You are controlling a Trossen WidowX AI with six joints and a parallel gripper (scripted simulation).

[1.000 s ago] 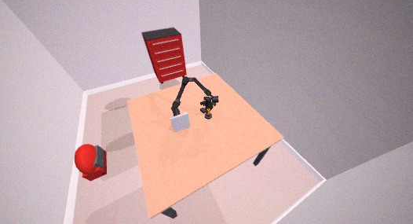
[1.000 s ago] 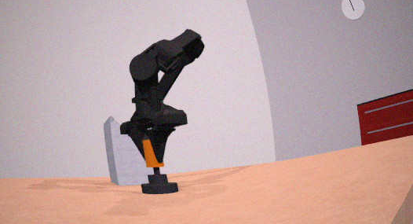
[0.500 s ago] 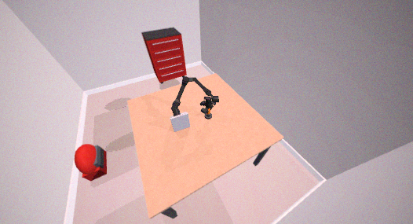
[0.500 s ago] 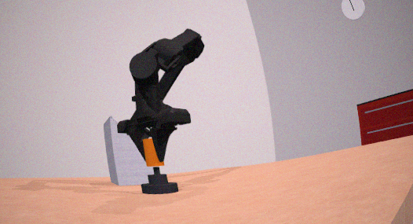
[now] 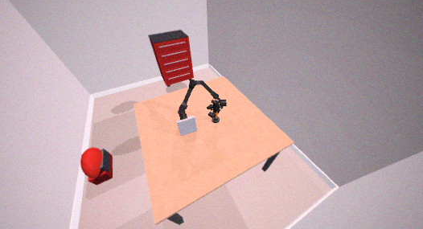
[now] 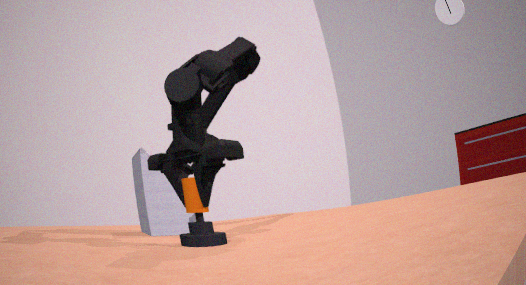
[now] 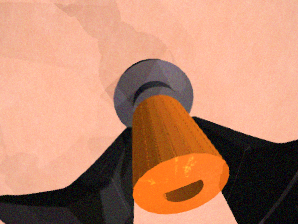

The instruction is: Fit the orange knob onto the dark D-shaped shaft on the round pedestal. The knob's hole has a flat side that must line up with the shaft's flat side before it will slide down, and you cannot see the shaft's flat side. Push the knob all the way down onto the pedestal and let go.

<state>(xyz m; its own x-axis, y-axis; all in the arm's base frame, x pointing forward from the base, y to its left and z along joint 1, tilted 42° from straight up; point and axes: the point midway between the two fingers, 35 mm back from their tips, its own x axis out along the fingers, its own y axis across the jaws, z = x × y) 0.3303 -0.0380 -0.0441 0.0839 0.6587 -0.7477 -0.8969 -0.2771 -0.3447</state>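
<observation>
Hand [image 5: 216,113] [image 6: 196,199] [image 7: 161,127] partly open, its fingers gripping the orange knob [image 5: 217,115] [image 6: 193,195] [image 7: 172,145] from both sides. The knob sits above the round pedestal [image 5: 215,120] [image 6: 203,239] [image 7: 129,82], not down on it; some dark shaft [image 6: 199,217] shows between them. No writing is legible. One finger partly covers the knob; its underside is hidden.
</observation>
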